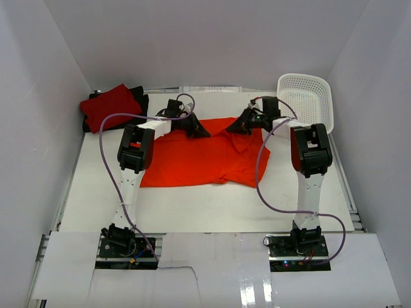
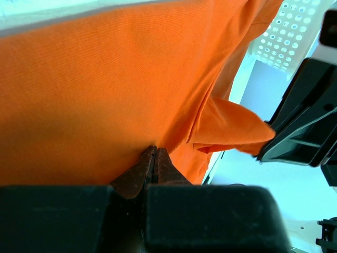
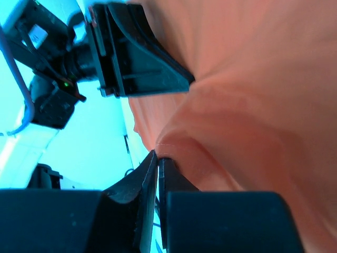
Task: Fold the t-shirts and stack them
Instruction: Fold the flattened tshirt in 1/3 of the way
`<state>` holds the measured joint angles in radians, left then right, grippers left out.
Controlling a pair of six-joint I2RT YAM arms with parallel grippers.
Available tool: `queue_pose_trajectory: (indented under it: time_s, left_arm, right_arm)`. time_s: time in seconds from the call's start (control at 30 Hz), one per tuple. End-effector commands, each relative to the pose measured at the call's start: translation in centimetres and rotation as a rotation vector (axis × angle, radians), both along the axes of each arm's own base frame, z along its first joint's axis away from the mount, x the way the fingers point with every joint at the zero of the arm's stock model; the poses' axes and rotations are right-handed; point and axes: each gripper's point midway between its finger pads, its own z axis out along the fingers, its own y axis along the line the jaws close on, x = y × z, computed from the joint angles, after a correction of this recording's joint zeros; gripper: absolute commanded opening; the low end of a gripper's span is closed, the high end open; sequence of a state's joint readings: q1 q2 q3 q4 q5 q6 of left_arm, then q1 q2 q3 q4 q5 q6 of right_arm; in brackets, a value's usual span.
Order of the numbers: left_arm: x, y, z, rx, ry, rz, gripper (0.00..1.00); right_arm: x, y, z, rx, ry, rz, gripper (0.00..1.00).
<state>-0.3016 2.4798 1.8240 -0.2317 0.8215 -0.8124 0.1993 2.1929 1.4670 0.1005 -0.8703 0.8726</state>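
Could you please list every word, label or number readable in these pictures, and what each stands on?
None can be read.
One small white sticker on the left arm's black wrist housing: print too small and blurred.
The bright orange cloth t-shirt and white perforated plastic basket: no print visible.

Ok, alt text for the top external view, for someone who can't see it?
The left gripper and right gripper pinch the far edge of an orange t-shirt spread out. A red t-shirt lies on a black t-shirt far left; a white basket sits far right.

Black t-shirt [image 1: 142, 102] largely beneath crimson t-shirt [image 1: 112, 106]
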Motion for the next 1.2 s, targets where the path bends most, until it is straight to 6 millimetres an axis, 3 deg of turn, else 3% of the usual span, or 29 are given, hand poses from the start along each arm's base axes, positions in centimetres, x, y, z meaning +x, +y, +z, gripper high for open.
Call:
queue_pose_trajectory:
  time_s: [0.0,0.3,0.57,0.6,0.63,0.8,1.03,1.13,1.17]
  left_arm:
    - [-0.2,0.5,0.8,0.045,-0.014,0.013,0.00]
    - [-0.2,0.4,0.9,0.044,-0.013,0.015,0.00]
    - [-0.1,0.4,0.7,0.045,-0.010,0.017,0.00]
    - [-0.1,0.3,0.8,0.043,-0.012,0.015,0.00]
    - [-0.1,0.4,0.8,0.044,-0.011,0.016,0.00]
    - [-0.2,0.4,0.9,0.046,-0.016,0.014,0.00]
    - [-0.2,0.4,1.5,0.047,-0.023,0.011,0.00]
    - [-0.2,0.6,1.8,0.058,-0.026,0.011,0.00]
    - [-0.2,0.7,2.0,0.066,-0.029,0.015,0.00]
  right_arm:
    - [-2.0,0.2,2.6,0.022,-0.038,0.051,0.08]
    - [-6.9,0.5,1.2,-0.060,0.013,0.141,0.08]
    - [-10.8,2.4,-1.3,-0.107,0.074,0.263,0.08]
    - [-11.1,2.5,-1.4,-0.110,0.081,0.273,0.13]
    - [-11.2,2.6,-1.6,-0.119,0.079,0.283,0.31]
    - [-8.8,1.2,-0.4,-0.271,-0.070,0.222,0.53]
    - [-4.2,-3.3,3.8,-0.539,-0.294,0.065,0.54]
    - [-3.0,-5.0,4.5,-0.646,-0.333,0.026,0.55]
    - [-3.4,-5.5,4.1,-0.679,-0.303,0.036,0.55]
